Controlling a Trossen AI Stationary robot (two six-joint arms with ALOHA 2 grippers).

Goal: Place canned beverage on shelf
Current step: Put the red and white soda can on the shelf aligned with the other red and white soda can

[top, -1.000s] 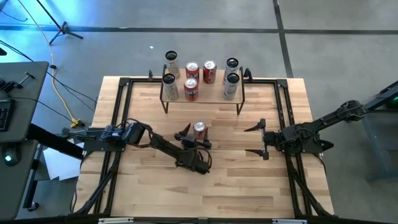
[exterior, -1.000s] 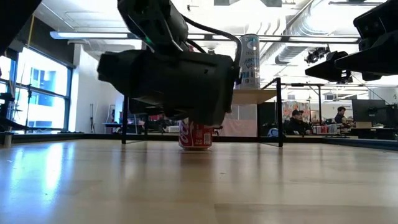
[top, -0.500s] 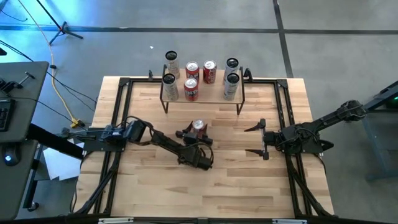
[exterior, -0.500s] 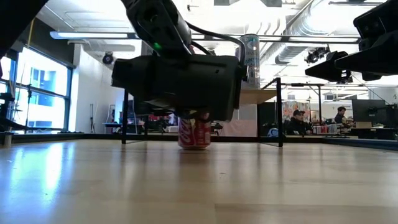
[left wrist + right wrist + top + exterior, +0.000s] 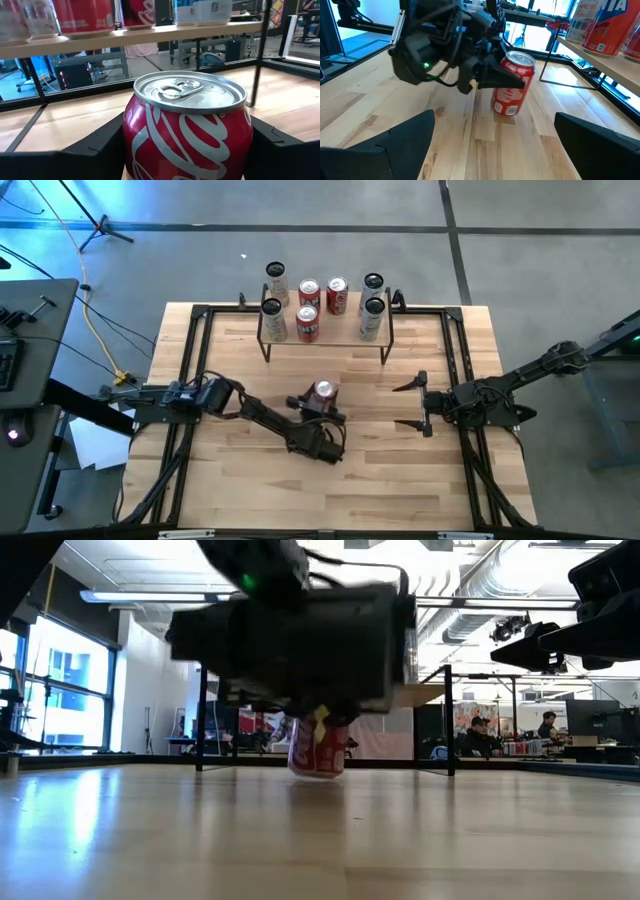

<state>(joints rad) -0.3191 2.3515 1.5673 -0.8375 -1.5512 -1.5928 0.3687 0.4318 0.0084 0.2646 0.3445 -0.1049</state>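
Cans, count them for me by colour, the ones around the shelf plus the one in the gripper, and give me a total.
Red cans: 4, three at the shelf, such as this one, and one in the left gripper.
Silver cans: 4, all at the shelf, such as this one.
Total: 8 cans.

The table (image 5: 230,490) is of light wood in planks, smooth with a soft shine, and has matt black metal rails. The red can (image 5: 187,135) is of glossy painted metal, and its lid is bare silver metal, shiny. The shelf (image 5: 345,330) has a pale wooden board on thin black metal legs. The left gripper (image 5: 487,75) looks of matt black plastic.
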